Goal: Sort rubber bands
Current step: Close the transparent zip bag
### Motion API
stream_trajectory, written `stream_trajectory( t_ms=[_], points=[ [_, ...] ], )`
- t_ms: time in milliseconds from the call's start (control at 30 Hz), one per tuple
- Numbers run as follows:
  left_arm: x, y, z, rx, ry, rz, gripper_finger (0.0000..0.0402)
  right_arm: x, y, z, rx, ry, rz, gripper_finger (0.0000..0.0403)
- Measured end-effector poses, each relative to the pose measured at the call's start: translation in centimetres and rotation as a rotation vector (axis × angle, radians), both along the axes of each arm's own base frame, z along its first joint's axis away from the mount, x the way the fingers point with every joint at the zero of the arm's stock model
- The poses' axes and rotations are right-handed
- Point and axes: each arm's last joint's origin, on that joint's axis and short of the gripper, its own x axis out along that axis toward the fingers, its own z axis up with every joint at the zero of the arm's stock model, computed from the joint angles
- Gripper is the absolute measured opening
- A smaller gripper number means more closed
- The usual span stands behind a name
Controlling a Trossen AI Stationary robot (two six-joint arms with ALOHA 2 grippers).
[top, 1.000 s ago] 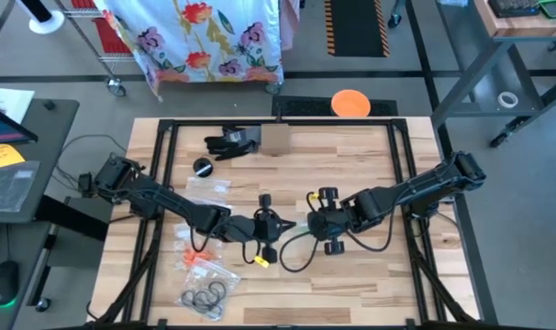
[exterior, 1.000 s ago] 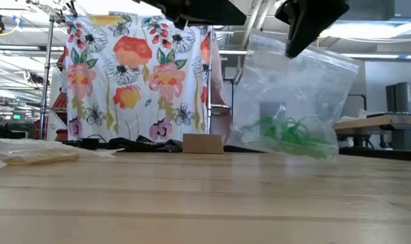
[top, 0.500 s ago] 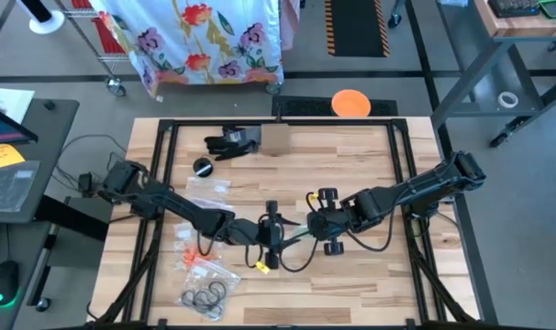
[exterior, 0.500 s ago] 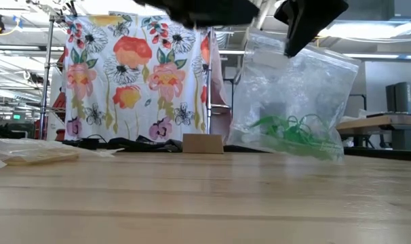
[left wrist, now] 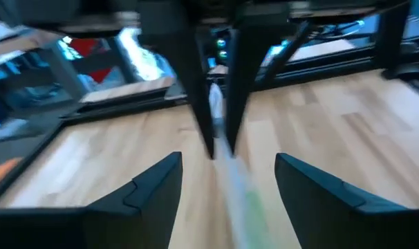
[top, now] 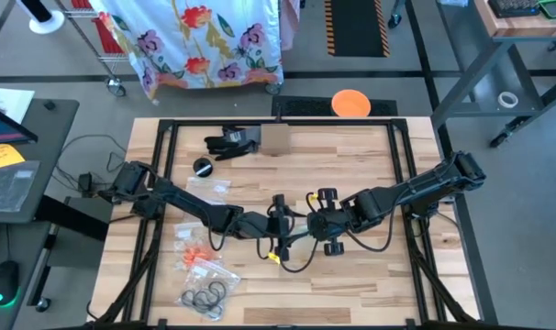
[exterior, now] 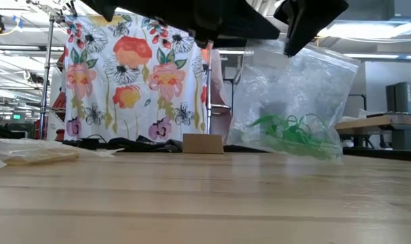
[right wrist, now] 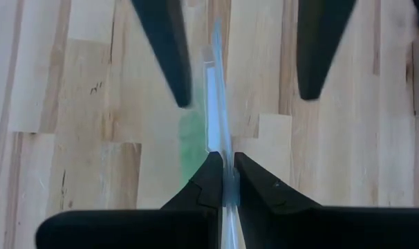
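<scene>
Two dark arms over a wooden bench [top: 370, 165], meeting near its middle. Right gripper [right wrist: 223, 181]: fingers [right wrist: 208, 176] pressed together on the top edge of one clear zip bag [exterior: 294, 102], hung above the bench top. Inside that bag: a tangle of green rubber bands [exterior: 294, 135], too many and too interlaced to count, gathered near the bag's lower edge, well below the right fingers. Left gripper [left wrist: 227, 180]: fingers [left wrist: 154, 187] spread wide, one on either side of the same bag's edge, gripping nothing; seen from the right wrist as two dark prongs flanking the bag just beyond the right fingers.

Away from both grippers, on the left arm's side and toward the front edge of the bench: one clear bag with dark rubber bands [top: 205, 297], several loops, count not discernible; one clear bag with orange rubber bands [top: 197, 259], count not discernible. Nearer the left arm's base: one more clear bag [top: 207, 188], contents not discernible. Toward the far edge: one small cardboard box [top: 275, 138], one black glove [top: 230, 142], one small dark round object [top: 203, 167]. Beyond the bench: one orange disc [top: 350, 103] on the floor, one floral cloth [exterior: 138, 74] hung on a rack.
</scene>
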Motion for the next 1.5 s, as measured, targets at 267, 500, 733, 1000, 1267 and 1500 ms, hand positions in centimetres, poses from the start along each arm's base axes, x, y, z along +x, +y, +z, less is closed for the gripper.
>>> stream_trajectory(
  t_ms=[267, 500, 733, 1000, 1267, 1500],
  points=[
    [0.1, 0.4, -0.2, -0.023, 0.021, 0.005, 0.019, 0.0, 0.0, 0.0, 0.002, -0.005, 0.0, 0.002],
    [0.2, 0.9, -0.3, -0.069, 0.022, 0.033, 0.003, 0.0, 0.0, 0.0, 0.002, -0.005, 0.0, 0.002],
    [0.1, 0.7, -0.3, -0.058, 0.022, 0.025, 0.0002, 0.0, 0.0, 0.0, 0.001, -0.002, -0.003, 0.002],
    [-0.1, 0.1, -0.2, -0.019, 0.019, 0.034, 0.0, -0.2, -0.1, 0.0, 0.003, 0.017, -0.03, 0.002],
    [-0.4, -0.3, 0.2, -0.003, 0.014, 0.031, 0.0, -0.3, -0.1, -0.1, 0.0, 0.027, -0.034, 0.002],
    [-0.5, -0.4, 0.4, -0.013, 0.014, 0.017, 0.0, -0.3, -0.1, -0.1, 0.0, 0.033, -0.034, 0.002]
  ],
)
